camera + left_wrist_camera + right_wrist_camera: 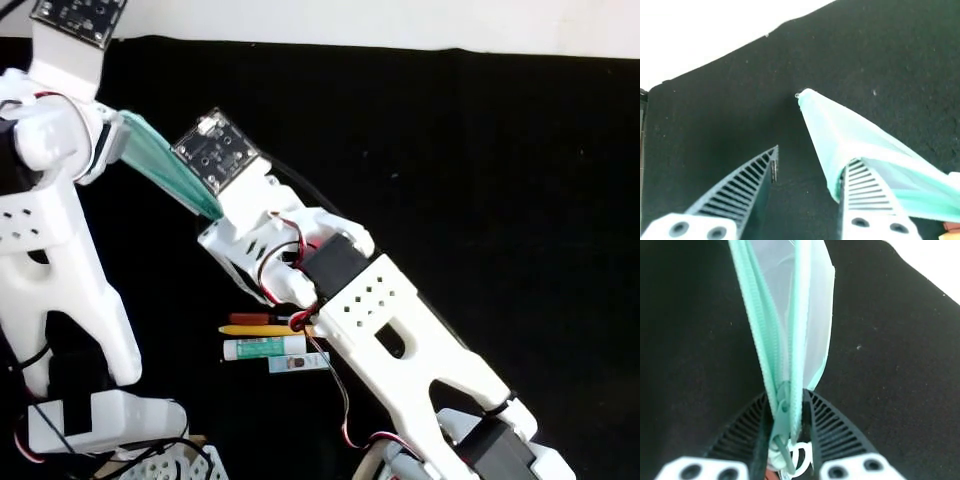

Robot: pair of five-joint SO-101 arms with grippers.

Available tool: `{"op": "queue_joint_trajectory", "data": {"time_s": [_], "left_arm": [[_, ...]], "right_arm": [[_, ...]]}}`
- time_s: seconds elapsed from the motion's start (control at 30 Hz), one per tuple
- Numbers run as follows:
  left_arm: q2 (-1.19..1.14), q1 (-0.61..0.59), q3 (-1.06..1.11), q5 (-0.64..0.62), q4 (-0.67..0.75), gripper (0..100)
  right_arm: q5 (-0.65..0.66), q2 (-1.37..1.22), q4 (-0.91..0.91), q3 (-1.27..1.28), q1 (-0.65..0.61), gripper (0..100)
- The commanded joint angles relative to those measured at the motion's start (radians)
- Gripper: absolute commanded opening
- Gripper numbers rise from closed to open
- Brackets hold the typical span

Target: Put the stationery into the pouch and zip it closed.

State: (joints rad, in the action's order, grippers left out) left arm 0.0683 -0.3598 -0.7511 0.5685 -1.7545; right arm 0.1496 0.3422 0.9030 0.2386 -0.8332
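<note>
Black cloth (480, 150) covers the table in the high view and ends at a pale strip (400, 20) along the far edge. Wide bare cloth lies ahead of the right arm (400, 330) and to its outer side. The teal pouch (165, 165) spans the gap between the two wrists. A pencil (255, 329), a pen (262, 318) and a white tube (262, 347) lie side by side well behind the right gripper, beside its forearm, toward the left arm (50, 230).

From the left wrist, the left gripper (813, 156) stands open, its fingers well apart. The pouch (855, 135) is draped over one finger (865, 190), with a corner reaching past the tips. Bare cloth runs ahead to its edge, with a white surface (705, 30) beyond.

From the right wrist, the right gripper (785, 396) is clamped on the pouch (810, 300) at the zip slider (783, 407). The zip tapes run straight ahead from the fingertips, with bare cloth on either side.
</note>
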Motion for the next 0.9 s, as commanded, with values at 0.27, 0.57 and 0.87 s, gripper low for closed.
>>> {"op": "queue_joint_trajectory", "data": {"time_s": [0.27, 0.57, 0.87], "left_arm": [[0.012, 0.008, 0.156, 0.069, 0.086, 18], [0.013, 0.114, 0.288, 0.158, 0.089, 1], [0.025, 0.114, 0.277, 0.087, 0.086, 1]], "right_arm": [[0.048, 0.007, 0.054, -0.016, 0.018, 0.5], [0.048, 0.004, 0.056, -0.016, 0.024, 0.5], [0.043, 0.007, 0.054, -0.016, 0.025, 0.5]]}}
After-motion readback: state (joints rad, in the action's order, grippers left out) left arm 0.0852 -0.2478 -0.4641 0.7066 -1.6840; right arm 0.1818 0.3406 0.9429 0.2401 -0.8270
